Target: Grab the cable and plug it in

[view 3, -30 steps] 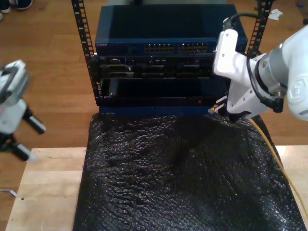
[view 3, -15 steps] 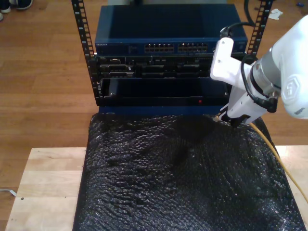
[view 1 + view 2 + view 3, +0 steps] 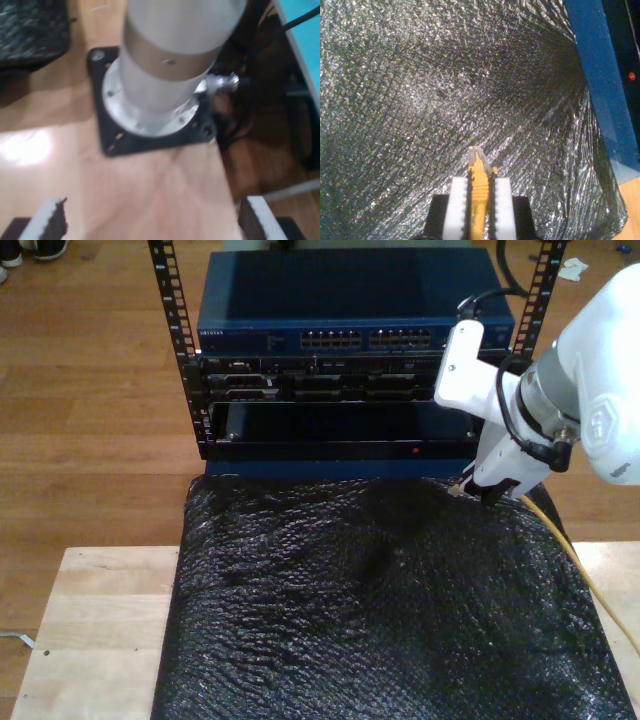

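Soft even light, glare patch on wood, blurry first wrist view, glinting black sheet (image 3: 380,620).

Lab; rack-mounted network switch (image 3: 350,335)

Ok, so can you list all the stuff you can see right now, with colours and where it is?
cable: one, yellow-orange with clear plug, held in my second gripper's jaws
network switch: one, blue, top of the rack
rack: one, black, behind the table
black mat: one, shiny, covering the table
table: one, light wood, exterior view's bottom
first gripper: one, white pads, open above an arm's base
second gripper: one, white, exterior view's right
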Action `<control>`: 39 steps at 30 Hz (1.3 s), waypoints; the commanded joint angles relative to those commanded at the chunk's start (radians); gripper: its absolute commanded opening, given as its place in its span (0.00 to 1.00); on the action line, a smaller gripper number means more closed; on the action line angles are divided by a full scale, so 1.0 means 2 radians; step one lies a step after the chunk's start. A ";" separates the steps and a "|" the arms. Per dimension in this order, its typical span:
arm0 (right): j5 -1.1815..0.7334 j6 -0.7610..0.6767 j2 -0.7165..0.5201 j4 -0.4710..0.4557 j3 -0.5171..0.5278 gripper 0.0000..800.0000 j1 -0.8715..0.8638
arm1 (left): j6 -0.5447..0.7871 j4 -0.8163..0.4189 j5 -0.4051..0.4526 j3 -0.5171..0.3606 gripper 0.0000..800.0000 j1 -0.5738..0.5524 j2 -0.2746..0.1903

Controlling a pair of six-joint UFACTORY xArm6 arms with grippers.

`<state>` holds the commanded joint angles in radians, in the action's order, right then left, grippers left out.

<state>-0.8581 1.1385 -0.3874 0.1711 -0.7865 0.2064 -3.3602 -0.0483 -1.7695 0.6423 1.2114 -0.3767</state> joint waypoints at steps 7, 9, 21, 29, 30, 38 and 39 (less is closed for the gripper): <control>-0.001 0.000 0.000 -0.001 0.002 0.00 -0.001 | 0.006 -0.002 0.039 -0.064 1.00 0.004 -0.025; -0.001 0.000 0.001 -0.001 0.002 0.00 -0.001 | 0.006 -0.004 0.051 -0.079 1.00 0.004 -0.026; -0.001 0.000 0.000 -0.003 0.005 0.00 -0.001 | 0.022 -0.014 0.134 -0.152 1.00 0.019 -0.060; 0.000 0.000 0.001 -0.005 0.008 0.00 0.000 | 0.060 -0.015 0.203 -0.189 1.00 0.064 -0.062; 0.001 0.000 0.001 -0.005 0.008 0.00 0.000 | 0.063 -0.015 0.212 -0.193 1.00 0.066 -0.062; 0.007 0.000 0.000 -0.029 0.006 0.00 0.003 | 0.074 -0.012 0.271 -0.229 1.00 0.073 -0.062; 0.011 -0.001 0.000 -0.041 0.005 0.00 0.003 | 0.074 -0.011 0.272 -0.229 1.00 0.073 -0.062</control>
<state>-0.8366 1.1370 -0.3874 0.0882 -0.7758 0.2125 -3.2114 -0.0698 -1.2248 0.1835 1.3571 -0.5010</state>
